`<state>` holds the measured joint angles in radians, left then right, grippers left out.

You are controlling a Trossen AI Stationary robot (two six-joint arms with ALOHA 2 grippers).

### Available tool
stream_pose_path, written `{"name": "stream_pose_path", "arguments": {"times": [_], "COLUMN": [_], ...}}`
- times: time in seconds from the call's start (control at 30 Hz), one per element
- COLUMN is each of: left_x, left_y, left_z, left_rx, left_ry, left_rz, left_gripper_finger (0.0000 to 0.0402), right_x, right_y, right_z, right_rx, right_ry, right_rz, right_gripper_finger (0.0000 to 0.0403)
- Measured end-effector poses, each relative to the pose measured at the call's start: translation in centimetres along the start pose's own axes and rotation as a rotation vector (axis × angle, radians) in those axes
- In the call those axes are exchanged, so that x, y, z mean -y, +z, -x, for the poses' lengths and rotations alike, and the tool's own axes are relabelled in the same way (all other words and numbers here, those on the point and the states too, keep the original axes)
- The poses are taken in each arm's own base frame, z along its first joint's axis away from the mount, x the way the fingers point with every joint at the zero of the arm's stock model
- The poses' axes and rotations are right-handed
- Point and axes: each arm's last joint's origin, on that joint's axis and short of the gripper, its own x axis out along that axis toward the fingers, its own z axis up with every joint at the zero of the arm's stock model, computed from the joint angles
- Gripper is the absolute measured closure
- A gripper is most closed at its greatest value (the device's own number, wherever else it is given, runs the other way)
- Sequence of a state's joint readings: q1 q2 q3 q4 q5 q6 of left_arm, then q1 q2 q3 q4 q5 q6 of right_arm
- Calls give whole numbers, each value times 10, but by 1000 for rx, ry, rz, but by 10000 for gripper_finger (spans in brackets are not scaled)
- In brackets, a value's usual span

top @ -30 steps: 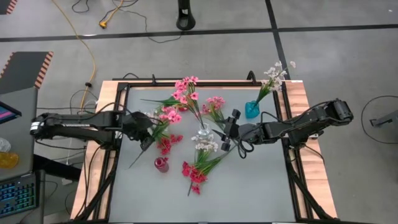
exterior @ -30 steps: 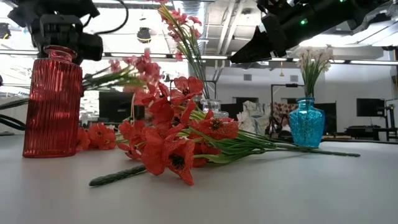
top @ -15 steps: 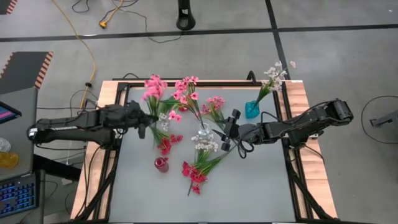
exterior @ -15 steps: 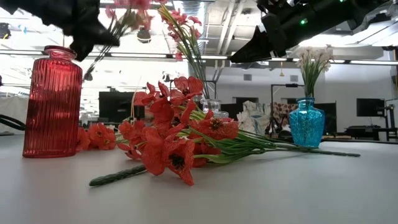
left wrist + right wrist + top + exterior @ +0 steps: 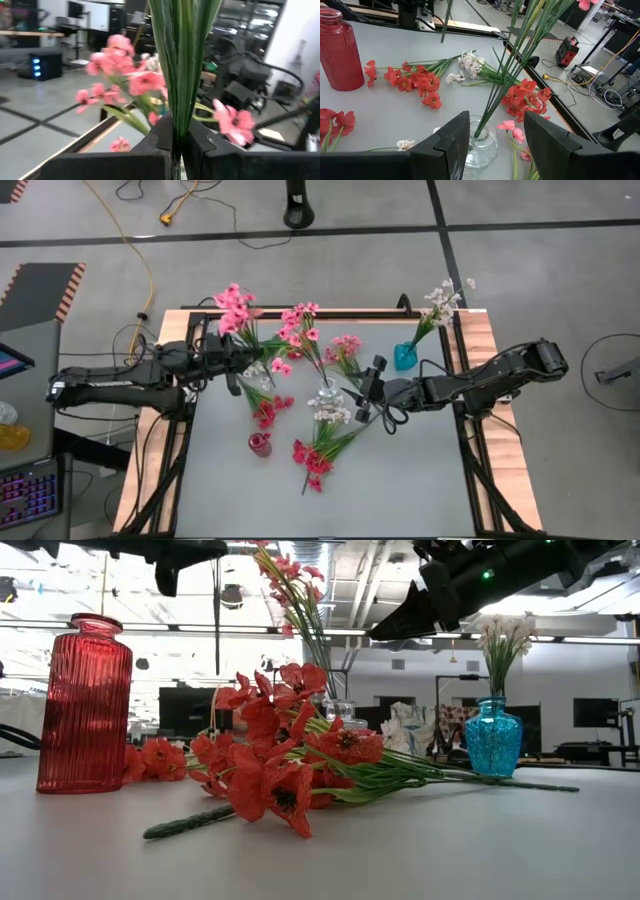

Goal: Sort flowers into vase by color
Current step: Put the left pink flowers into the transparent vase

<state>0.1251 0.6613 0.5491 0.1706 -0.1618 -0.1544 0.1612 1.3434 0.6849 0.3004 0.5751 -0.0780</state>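
- Grey table (image 5: 400, 480) under both arms, near edge first — a spray of red flowers (image 5: 312, 460) lies flat at about 6 o'clock from the clear vase, with the red vase (image 5: 259, 444) standing at roughly 8 o'clock from it.
- Mid-table, the clear glass vase (image 5: 325, 394) already holds pink stems. The right gripper (image 5: 492, 145) waits just beside it on the 3 o'clock side, jaws part open and holding nothing.
- At about 9 o'clock from that vase, the left gripper (image 5: 232, 358) is clamped tight on the green stems of a pink sprig (image 5: 234, 306), which rides well above the table with its blossoms pointing to 12 o'clock.
- Farther off, at 2 o'clock, the blue vase (image 5: 405, 356) carries white flowers (image 5: 440, 302).
- To do this step well, I judge the pink sprig belongs in the clear vase. Bring the stem ends over its narrow mouth, keep them near vertical, and lower slowly — the stems already inside crowd the opening and could be knocked aside.
- Release only once the stems sit deep, or the top-heavy sprig may tip out.
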Motion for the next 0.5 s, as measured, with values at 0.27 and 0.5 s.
{"name": "stream_pose_path", "arguments": {"times": [0.27, 0.5], "left_x": [21, 48], "left_y": [1, -4], "left_z": [2, 2], "left_rx": [22, 43], "left_ry": [-171, -248], "left_rz": [-65, -111], "left_gripper_finger": [400, 400], "right_x": [0, 0], "right_y": [0, 0], "right_z": [0, 0], "right_rx": [-1, -1], "right_ry": [0, -1], "right_rz": [0, 0], "right_gripper_finger": [188, 188]}}
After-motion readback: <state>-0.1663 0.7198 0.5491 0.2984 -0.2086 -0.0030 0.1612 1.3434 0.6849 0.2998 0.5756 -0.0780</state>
